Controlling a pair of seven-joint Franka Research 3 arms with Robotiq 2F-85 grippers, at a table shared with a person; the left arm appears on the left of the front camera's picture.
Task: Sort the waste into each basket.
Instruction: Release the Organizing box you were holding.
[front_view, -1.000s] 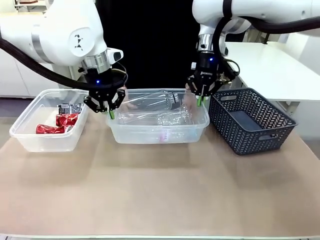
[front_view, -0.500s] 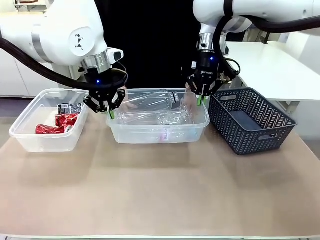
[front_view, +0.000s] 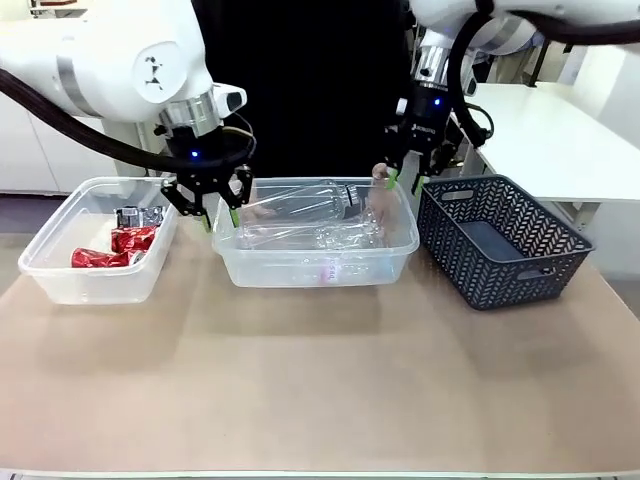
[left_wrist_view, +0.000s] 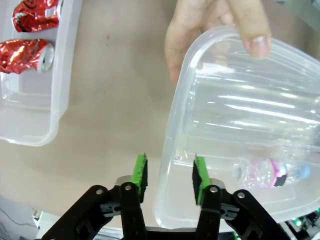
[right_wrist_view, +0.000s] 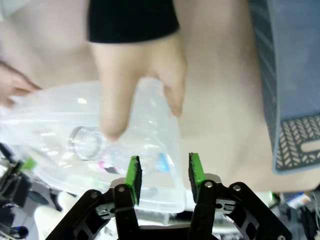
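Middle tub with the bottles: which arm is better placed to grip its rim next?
Either, probably. The left gripper hangs open, level with the end rim of the tub, which its wrist view shows between its pads. The right gripper sits much the same at its end.

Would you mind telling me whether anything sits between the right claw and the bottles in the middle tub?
Yes. A person's hand grips the clear tub rim ahead of the open right claw, with fingers hanging into it above the bottles.

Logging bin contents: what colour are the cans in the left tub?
Two are red, with silver ends; one is black and silver. The red cans show best in the left wrist view.
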